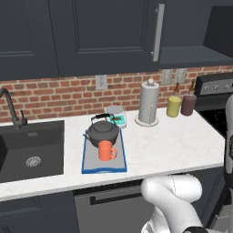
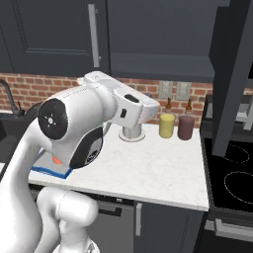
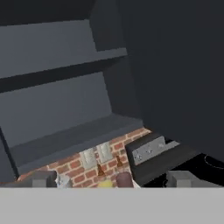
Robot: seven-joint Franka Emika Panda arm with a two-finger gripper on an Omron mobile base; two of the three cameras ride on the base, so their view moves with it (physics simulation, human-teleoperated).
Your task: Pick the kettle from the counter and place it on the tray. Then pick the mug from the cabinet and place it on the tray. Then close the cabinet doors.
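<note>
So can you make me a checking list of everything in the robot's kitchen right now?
Surface: white counter with a black sink set in it.
Job's things: kettle and orange mug both sit on the tray; one cabinet door stands open, cabinet shelves bare.
Clutter: paper-towel roll, yellow jar, dark red jar, small scale.
Fingers: gripper open, holding nothing, facing the cabinet.
Cables: nothing seen.
Surroundings: brick wall, stove.
</note>
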